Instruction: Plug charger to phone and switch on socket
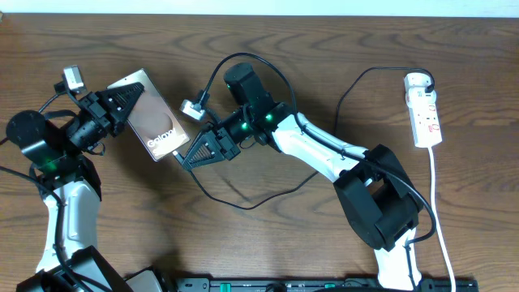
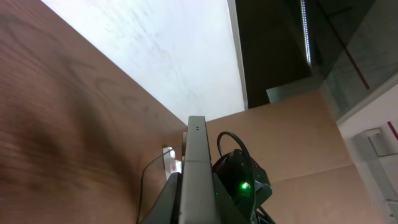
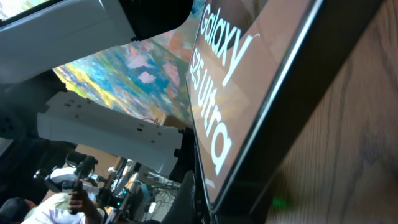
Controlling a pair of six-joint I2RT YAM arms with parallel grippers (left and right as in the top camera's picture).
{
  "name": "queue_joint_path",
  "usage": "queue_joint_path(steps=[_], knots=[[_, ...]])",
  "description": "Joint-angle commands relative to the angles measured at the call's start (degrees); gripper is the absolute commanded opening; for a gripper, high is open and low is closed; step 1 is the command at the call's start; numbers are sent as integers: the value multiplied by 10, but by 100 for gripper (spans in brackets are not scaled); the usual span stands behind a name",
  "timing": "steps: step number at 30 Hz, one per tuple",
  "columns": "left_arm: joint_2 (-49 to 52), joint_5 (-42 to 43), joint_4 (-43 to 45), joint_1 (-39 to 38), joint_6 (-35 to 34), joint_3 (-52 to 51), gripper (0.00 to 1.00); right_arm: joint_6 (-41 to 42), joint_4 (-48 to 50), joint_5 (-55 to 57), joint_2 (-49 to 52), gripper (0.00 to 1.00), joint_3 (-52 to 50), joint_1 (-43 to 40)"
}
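Note:
The phone (image 1: 154,120) is a glossy brown slab with white lettering, held tilted above the table. My left gripper (image 1: 131,100) is shut on its upper-left end. In the left wrist view the phone (image 2: 196,149) stands edge-on between the fingers of the left gripper (image 2: 196,183). My right gripper (image 1: 182,157) is shut at the phone's lower-right end, and the charger (image 1: 247,208), a thin black cable, trails from it. In the right wrist view the phone (image 3: 249,81) looms large in the frame, and a black rounded tip (image 3: 186,193) lies against its end edge. The socket (image 1: 426,113) lies at the far right.
The charger cable loops across the table's middle and runs up to the round white plug (image 1: 417,80) at the socket's top. A white lead (image 1: 442,219) runs down from the socket past the right arm's base (image 1: 381,203). The left arm's base (image 1: 69,211) stands at the left.

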Motion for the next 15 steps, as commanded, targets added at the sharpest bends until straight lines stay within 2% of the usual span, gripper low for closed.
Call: queue_joint_path(steps=[1,15], knots=[[-5,12,6,-2,6,6,7,8,0,-7,6,1,3,-1],[-5,18,6,-2,24,6,7,92,33,-1,6,1,3,-1]])
